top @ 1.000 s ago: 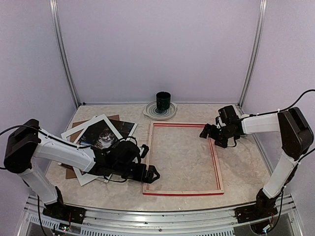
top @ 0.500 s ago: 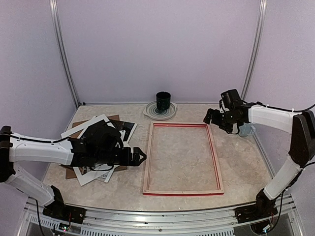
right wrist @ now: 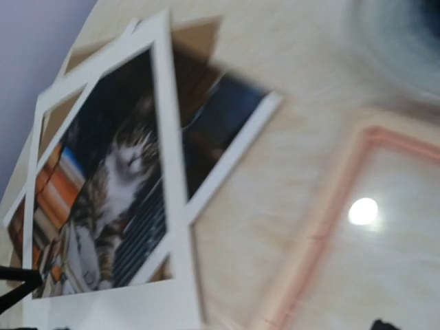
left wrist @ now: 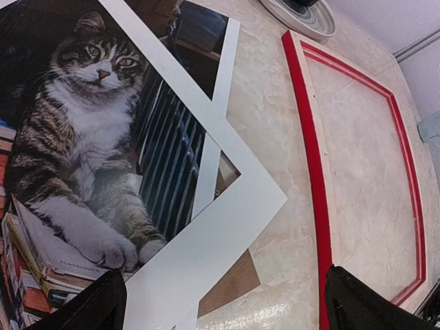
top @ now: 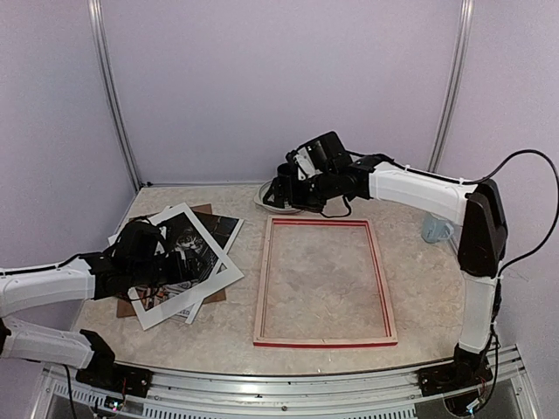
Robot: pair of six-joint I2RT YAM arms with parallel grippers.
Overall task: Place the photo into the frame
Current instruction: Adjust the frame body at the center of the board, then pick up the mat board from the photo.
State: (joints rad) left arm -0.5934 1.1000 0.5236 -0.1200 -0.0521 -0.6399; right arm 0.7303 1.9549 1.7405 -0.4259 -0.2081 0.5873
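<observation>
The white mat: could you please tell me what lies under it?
Under the white mat, the photo shows through the window and sticks out past more than one edge. Beneath, brown cardboard peeks out. Whatever the border covers cannot be seen.

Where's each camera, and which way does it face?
Top: above and behind the arms, looking down on the table; both arms show.
Left wrist: low over the photo, facing across it to the frame; its fingertips show at the bottom.
Right wrist: raised at the back, facing the photo, blurred; hardly any of the robot shows.
Shared: all three see the photo, mat and frame.
</observation>
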